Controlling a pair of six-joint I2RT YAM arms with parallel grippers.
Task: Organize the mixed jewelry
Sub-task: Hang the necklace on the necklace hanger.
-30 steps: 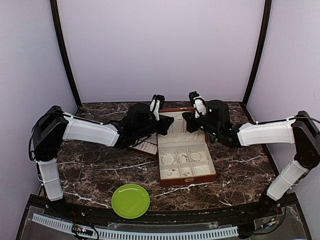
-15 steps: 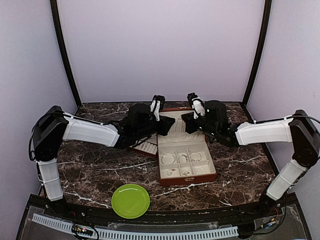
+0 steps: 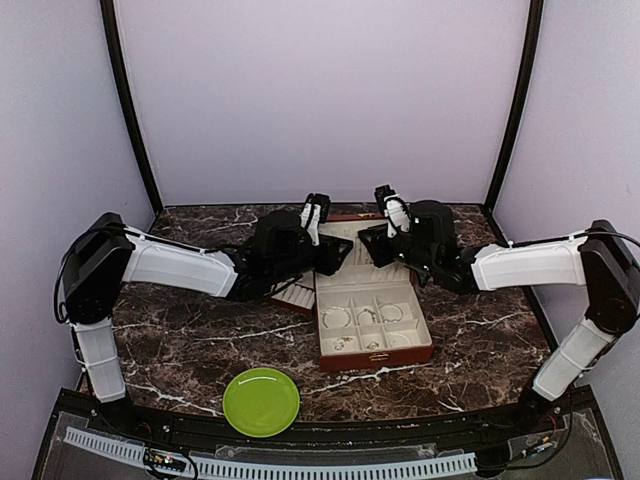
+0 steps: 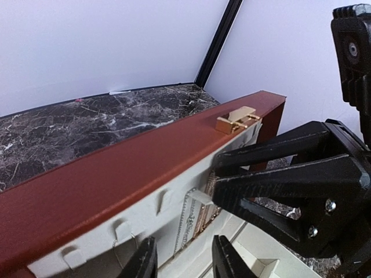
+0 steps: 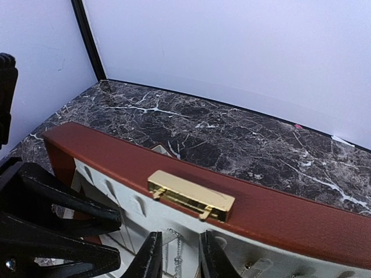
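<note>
At raised box lid (image 4: 116, 174), left tool (image 4: 184, 263), right tool (image 5: 178, 258) point in from opposite sides, each narrowly parted beside chains (image 4: 185, 223).

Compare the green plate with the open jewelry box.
The green plate is round; the jewelry box is rectangular, reddish-brown, cream-lined, lid raised. The plate shows nothing on it; the box's compartments hold silvery jewelry. The plate sits near the front of the marble table; the box, mid-table. Both rest on it.

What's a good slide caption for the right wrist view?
Right gripper, fingers slightly apart, at thin silvery chains hanging inside the reddish-brown box's raised lid, below its gold clasp.
</note>
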